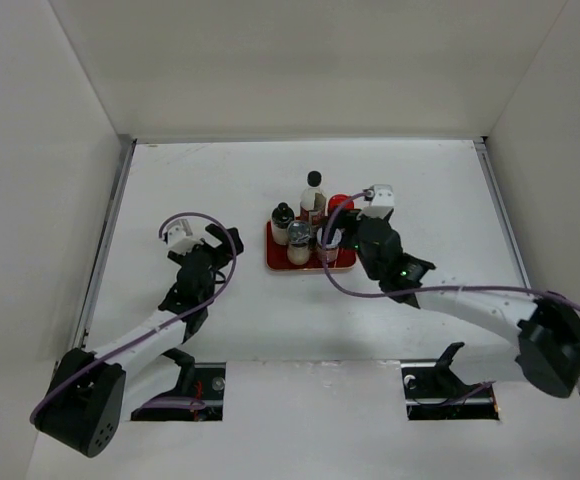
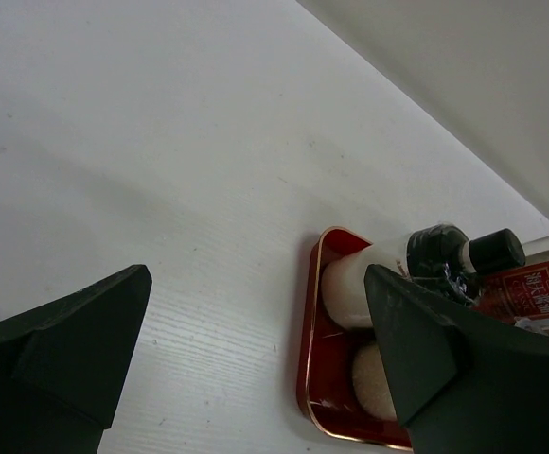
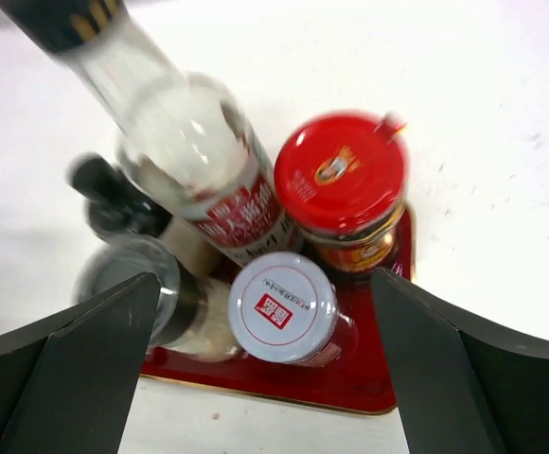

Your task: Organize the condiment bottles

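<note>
Overhead, the five condiment bottles (image 1: 300, 240) stand clustered on the red tray (image 1: 280, 264); only the right wrist view shows the printed tops of the red-lidded jar (image 3: 341, 175) and white-lidded jar (image 3: 282, 307). The right gripper (image 3: 265, 279) hovers wide open above them; the left gripper (image 2: 256, 284) gapes empty, left of the tray.

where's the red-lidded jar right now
In the top view the red-lidded jar stands at the tray's far right corner, just right of the tall bottle and behind the white-lidded jar.
</note>
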